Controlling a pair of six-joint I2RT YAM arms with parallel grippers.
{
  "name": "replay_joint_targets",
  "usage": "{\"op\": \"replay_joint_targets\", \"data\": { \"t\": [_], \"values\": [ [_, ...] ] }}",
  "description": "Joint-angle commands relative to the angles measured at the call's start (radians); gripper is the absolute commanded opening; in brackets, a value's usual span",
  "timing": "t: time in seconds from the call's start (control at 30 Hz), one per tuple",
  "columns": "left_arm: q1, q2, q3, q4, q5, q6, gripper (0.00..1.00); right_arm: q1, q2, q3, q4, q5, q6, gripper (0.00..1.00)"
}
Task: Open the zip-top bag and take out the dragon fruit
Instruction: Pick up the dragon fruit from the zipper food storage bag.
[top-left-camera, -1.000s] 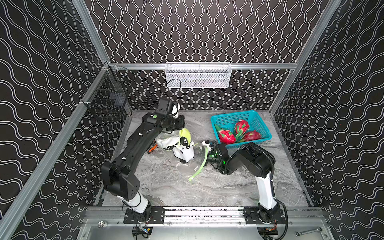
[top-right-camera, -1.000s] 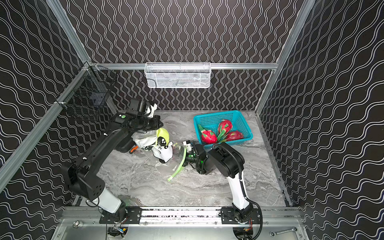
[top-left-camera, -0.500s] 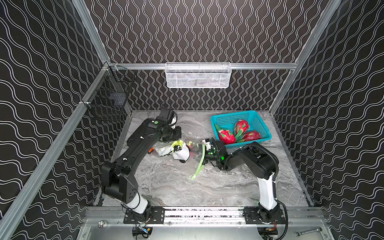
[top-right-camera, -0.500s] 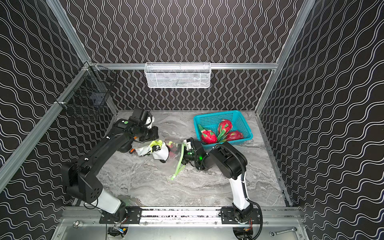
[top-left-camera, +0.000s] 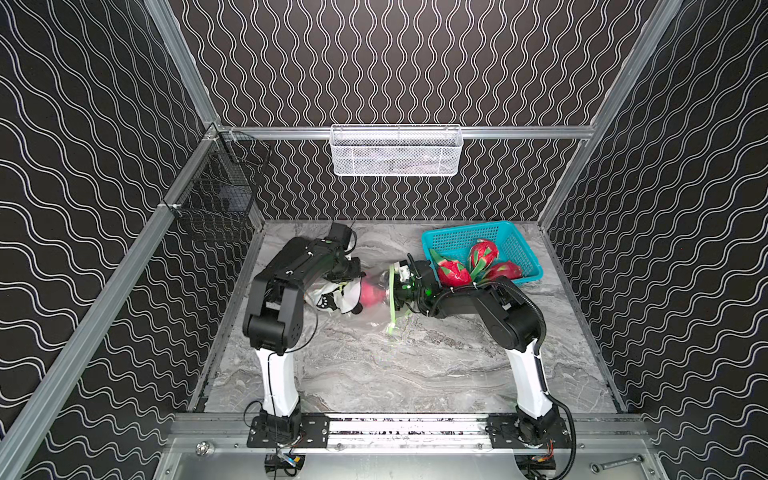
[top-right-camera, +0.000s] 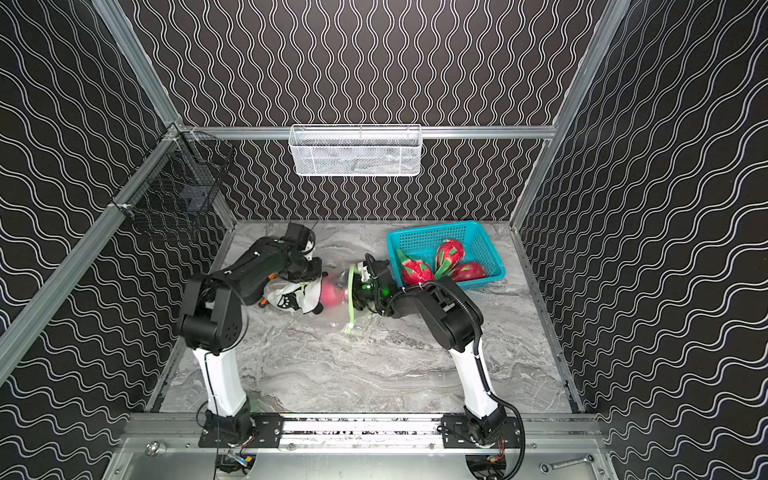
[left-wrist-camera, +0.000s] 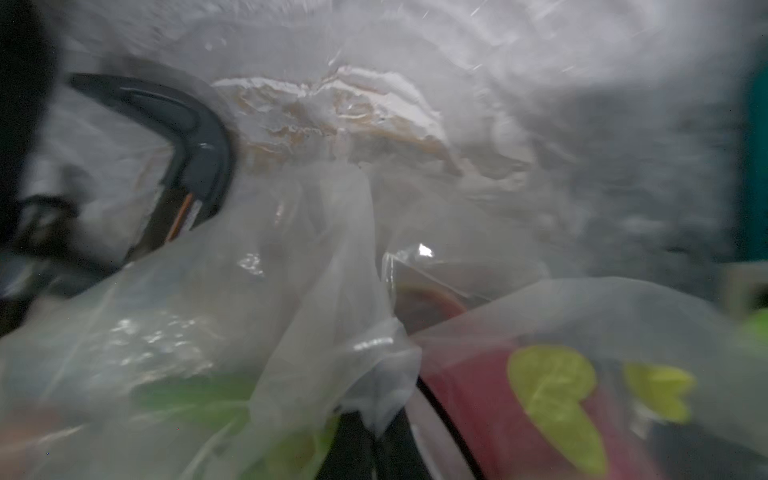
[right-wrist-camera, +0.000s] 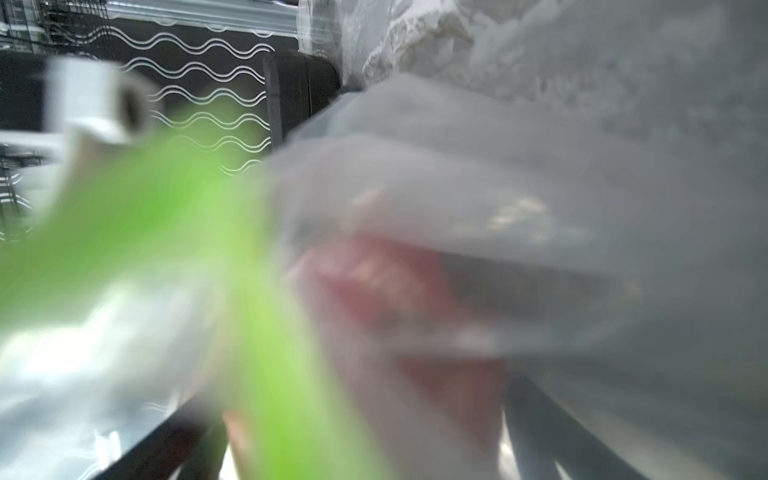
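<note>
The zip-top bag (top-left-camera: 336, 297) (top-right-camera: 293, 297) lies on its side on the marble table, panda print up, in both top views. A red dragon fruit (top-left-camera: 370, 293) (top-right-camera: 331, 292) shows through its clear plastic. My left gripper (top-left-camera: 353, 271) (left-wrist-camera: 374, 432) is shut on a fold of the bag's closed end. The lime-green zip strip (top-left-camera: 392, 299) (right-wrist-camera: 199, 249) faces my right gripper (top-left-camera: 400, 286) (right-wrist-camera: 353, 440). That gripper is open at the bag's mouth, and the dragon fruit (right-wrist-camera: 395, 286) shows blurred ahead of its spread fingers.
A teal mesh basket (top-left-camera: 519, 245) at the back right holds three more dragon fruits (top-left-camera: 453, 272), right behind my right wrist. A white mesh tray (top-left-camera: 395, 151) hangs on the back wall and a black wire basket (top-left-camera: 218, 203) on the left wall.
My left gripper has come down, and the hanging bag now lies on its side. My right gripper has moved toward the back wall, still at the bag's mouth. The fruit now shows through the plastic.
</note>
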Motion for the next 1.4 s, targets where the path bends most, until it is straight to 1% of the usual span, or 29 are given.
{"op": "replay_joint_targets", "data": {
  "t": [0.0,0.07,0.2,0.23,0.3,0.33,0.4,0.5,0.57,0.63,0.73,0.77,0.83,0.87,0.93,1.0,1.1,1.2,1.27,1.37],
  "values": [
    [-0.005,0.048,0.016,-0.048,0.061,0.04,0.0,0.004,0.038,0.045,-0.115,-0.004,-0.023,0.99],
    [-0.005,0.061,0.02,-0.043,0.078,0.048,0.0,0.006,0.063,0.094,-0.137,-0.016,-0.032,0.98],
    [0.011,0.047,0.012,-0.041,0.098,0.05,0.0,0.012,0.089,0.14,-0.157,-0.048,-0.028,0.88],
    [0.017,0.04,0.012,-0.04,0.099,0.051,0.0,0.01,0.081,0.137,-0.156,-0.061,-0.03,0.87],
    [0.032,0.036,0.023,-0.05,0.11,0.051,0.0,0.013,0.051,0.123,-0.185,-0.083,-0.051,0.89],
    [0.039,0.035,0.031,-0.055,0.114,0.053,0.0,0.013,0.03,0.117,-0.218,-0.106,-0.065,0.92],
    [0.049,0.028,0.04,-0.06,0.117,0.056,0.0,0.013,-0.017,0.094,-0.257,-0.146,-0.097,0.95],
    [0.054,0.021,0.036,-0.048,0.142,0.044,0.0,0.014,-0.045,0.098,-0.367,-0.169,-0.173,0.96],
    [0.053,0.015,0.015,-0.024,0.166,0.019,0.0,0.021,-0.024,0.121,-0.373,-0.185,-0.175,0.94],
    [0.051,0.003,-0.017,0.005,0.189,-0.006,0.0,0.037,0.007,0.156,-0.367,-0.189,-0.165,0.89],
    [0.052,-0.011,-0.048,0.019,0.204,-0.018,0.0,0.054,0.039,0.199,-0.383,-0.186,-0.169,0.86],
    [0.051,-0.015,-0.053,0.02,0.205,-0.016,0.0,0.055,0.043,0.199,-0.381,-0.186,-0.168,0.82],
    [0.053,-0.028,-0.06,0.016,0.198,-0.013,0.0,0.053,0.039,0.173,-0.362,-0.201,-0.15,0.71],
    [0.056,-0.035,-0.06,0.015,0.194,-0.012,0.0,0.049,0.018,0.148,-0.356,-0.197,-0.149,0.68],
    [0.065,-0.041,-0.052,0.002,0.175,-0.01,0.0,0.04,-0.044,0.095,-0.366,-0.171,-0.166,0.67],
    [0.073,-0.047,-0.036,-0.018,0.137,-0.001,0.0,0.021,-0.124,0.053,-0.425,-0.156,-0.203,0.66],
    [0.082,-0.059,-0.013,-0.044,0.072,0.016,0.0,-0.012,-0.263,-0.005,-0.536,-0.096,-0.276,0.64],
    [0.099,-0.072,-0.013,-0.054,0.025,0.018,0.0,-0.052,-0.381,-0.049,-0.654,-0.065,-0.325,0.58],
    [0.111,-0.08,-0.021,-0.05,0.005,0.015,0.0,-0.079,-0.441,-0.089,-0.697,-0.064,-0.341,0.58],
    [0.127,-0.092,-0.031,-0.043,0.005,0.012,0.0,-0.127,-0.547,-0.128,-0.792,-0.027,-0.38,0.58]
  ]
}}
